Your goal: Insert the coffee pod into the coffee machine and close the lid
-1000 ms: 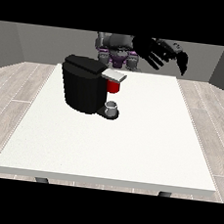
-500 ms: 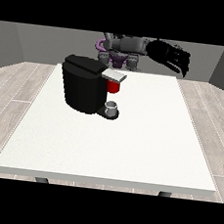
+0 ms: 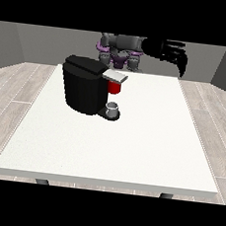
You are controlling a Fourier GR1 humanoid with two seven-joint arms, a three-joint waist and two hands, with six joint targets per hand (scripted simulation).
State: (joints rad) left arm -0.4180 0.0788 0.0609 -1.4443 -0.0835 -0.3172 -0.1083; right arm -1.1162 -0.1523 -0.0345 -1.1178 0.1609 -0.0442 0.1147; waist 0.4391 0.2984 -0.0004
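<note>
The black coffee machine [image 3: 85, 87] stands on the white table [image 3: 131, 142], left of the middle. Its grey lid [image 3: 115, 76] juts out to the right, with a red thing at the machine [image 3: 115, 87] just beneath it. A small grey thing [image 3: 113, 108] sits on the machine's base under the red thing; I cannot tell whether it is the pod. The hand at the view's right [image 3: 170, 52] hangs in the air above the table's far edge, well right of the machine, its fingers spread and drooping with nothing in them. No hand shows at the view's left.
The robot's torso [image 3: 121, 50] stands behind the table's far edge. Grey plank floor surrounds the table on all sides.
The hand at the view's right has drifted a little to the left. The machine and the grey thing at its base have not moved.
</note>
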